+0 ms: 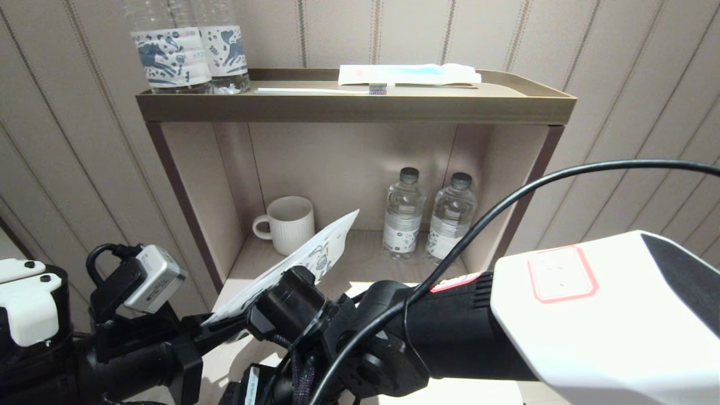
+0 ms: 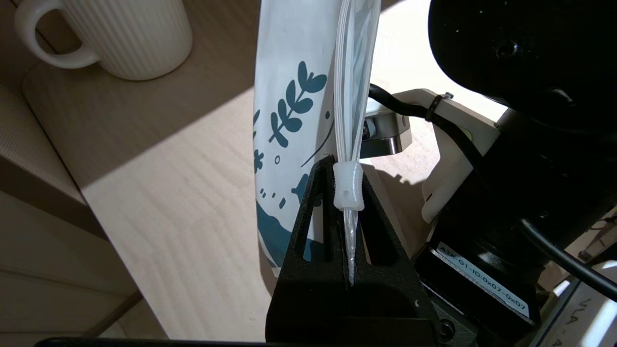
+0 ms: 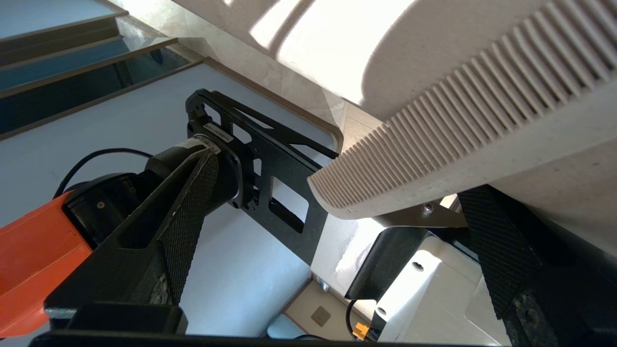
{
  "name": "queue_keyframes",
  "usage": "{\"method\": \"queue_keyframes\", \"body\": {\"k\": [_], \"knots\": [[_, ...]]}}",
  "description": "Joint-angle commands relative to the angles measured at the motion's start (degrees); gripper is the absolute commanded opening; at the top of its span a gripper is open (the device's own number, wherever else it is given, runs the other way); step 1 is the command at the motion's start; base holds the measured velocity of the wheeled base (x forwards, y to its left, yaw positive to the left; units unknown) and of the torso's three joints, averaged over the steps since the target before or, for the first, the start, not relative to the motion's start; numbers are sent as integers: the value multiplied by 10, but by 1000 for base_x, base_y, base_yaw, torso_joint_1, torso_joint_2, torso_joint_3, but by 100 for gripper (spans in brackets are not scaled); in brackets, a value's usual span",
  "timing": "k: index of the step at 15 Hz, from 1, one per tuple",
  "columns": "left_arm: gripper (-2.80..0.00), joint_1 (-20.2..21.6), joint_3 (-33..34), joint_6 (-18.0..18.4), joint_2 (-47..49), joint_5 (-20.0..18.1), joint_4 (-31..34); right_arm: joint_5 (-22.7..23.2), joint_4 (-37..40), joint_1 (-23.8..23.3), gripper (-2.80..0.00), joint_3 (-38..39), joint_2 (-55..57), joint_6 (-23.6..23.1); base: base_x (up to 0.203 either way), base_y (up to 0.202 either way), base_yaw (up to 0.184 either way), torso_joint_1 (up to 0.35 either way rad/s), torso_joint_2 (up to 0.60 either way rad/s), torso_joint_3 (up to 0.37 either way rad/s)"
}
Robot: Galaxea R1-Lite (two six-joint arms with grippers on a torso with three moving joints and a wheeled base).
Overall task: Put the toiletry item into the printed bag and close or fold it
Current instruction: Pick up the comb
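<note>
The printed bag [image 1: 315,253] is a white pouch with dark blue motifs, held slanting up toward the lower shelf. My left gripper [image 2: 347,174] is shut on its zip-top edge, just below the white zip slider [image 2: 348,185]; in the head view this gripper [image 1: 216,325] sits low at the left. The white comb [image 3: 458,130] shows only in the right wrist view, lying across and against one finger [image 3: 501,241] with its rounded end free. My right gripper [image 3: 337,180] is open, fingers wide apart. In the head view the right wrist [image 1: 292,309] hides its fingers and the comb.
A white ribbed mug [image 1: 289,224] and two small water bottles [image 1: 404,214] stand in the lower shelf. On the top tray [image 1: 354,107] are two horse-label bottles [image 1: 191,50], a toothbrush [image 1: 320,90] and a white-and-blue packet [image 1: 408,73]. The right arm's cable [image 1: 506,202] arcs across.
</note>
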Motion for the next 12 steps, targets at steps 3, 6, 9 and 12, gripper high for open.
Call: {"method": "queue_keyframes", "body": {"k": [3,6,9,12], "knots": [[-280,0,0,1,-3,-1,-3,1,3,0,0,-1,4,3,0,0,0,0,0,0],[-280,0,0,1,-4,-1,-2,1,5,2,0,-6,4,2,0,0,0,0,0,0],[-280,0,-1,0,-3,-1,-3,1,7,4,-280,-5,5,-16,0,0,0,0,0,0],[-280,0,-4,-2,-6,-1,-3,2,7,3,-280,-7,5,-18,0,0,0,0,0,0]]}}
